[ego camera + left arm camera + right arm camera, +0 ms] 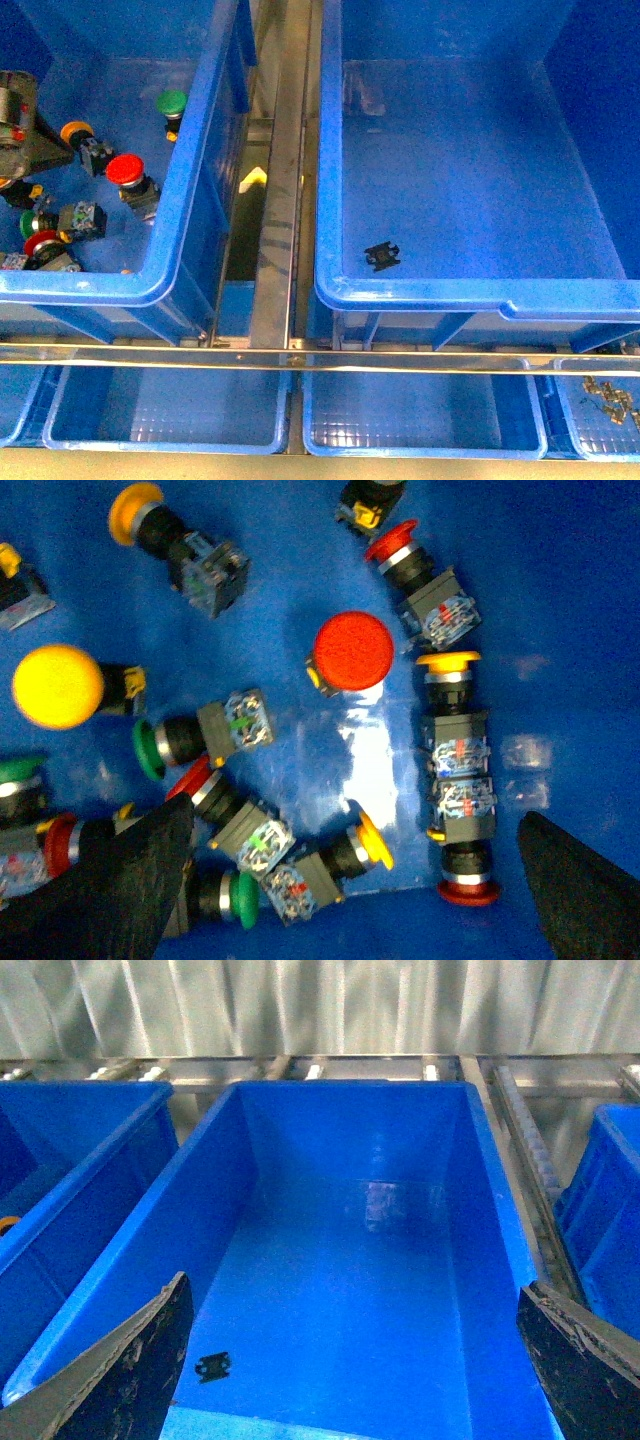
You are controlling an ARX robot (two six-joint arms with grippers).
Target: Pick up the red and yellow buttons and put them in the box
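Several red and yellow buttons lie in the left blue crate (pixel 195 190), mixed with green ones. In the left wrist view a red cap (pixel 353 652) faces up in the middle, a yellow cap (pixel 58 686) lies to one side, and a yellow button (pixel 375 840) and a red one (pixel 468 892) lie between the fingers. My left gripper (pixel 350 900) is open above them and empty; it shows at the front view's left edge (pixel 15 120). The box (pixel 420 295) on the right holds no buttons. My right gripper (pixel 350 1380) is open and empty in front of the box (pixel 490 1160).
A small black piece (pixel 382 256) lies on the box floor, also in the right wrist view (pixel 213 1366). A metal rail (pixel 280 200) runs between the crates. Shallow blue trays (pixel 170 410) stand in front; one (pixel 610 400) holds metal parts.
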